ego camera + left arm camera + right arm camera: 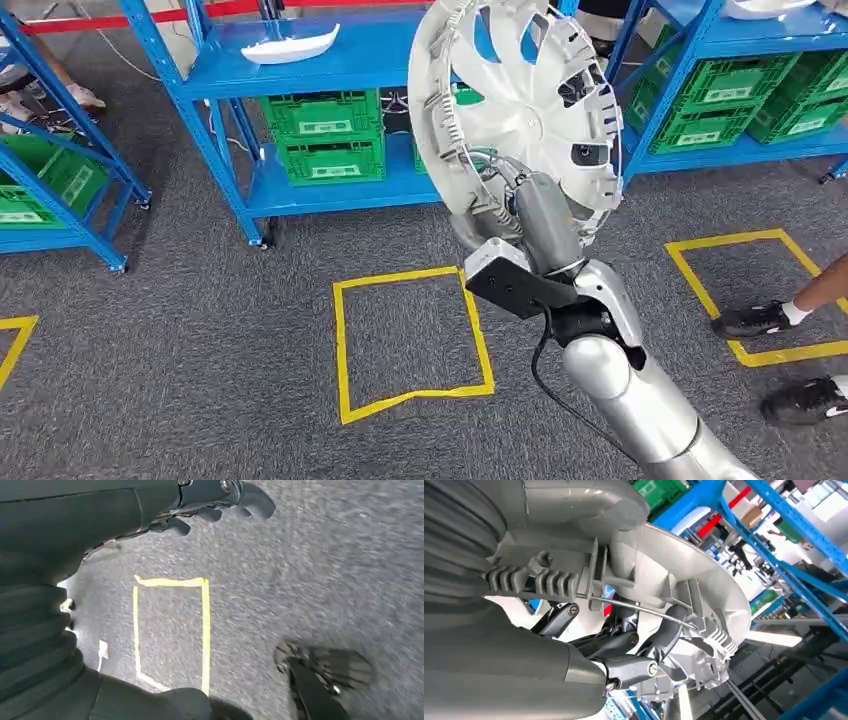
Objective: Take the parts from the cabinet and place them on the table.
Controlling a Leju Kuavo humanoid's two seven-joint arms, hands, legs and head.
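Right arm up front, and the right hand (530, 215) has its fingers (634, 667) clamped on the rim of the wheel cover (520, 110), carried upright on edge, face towards the blue shelves (330, 60). The part sits above the hand, already off the cabinet. Left hand (210, 500) hangs low over grey carpet, fingers open on nothing. No bench visible; a yellow taped square (410, 340) lies below, a person's shoes (760, 320) nearby.
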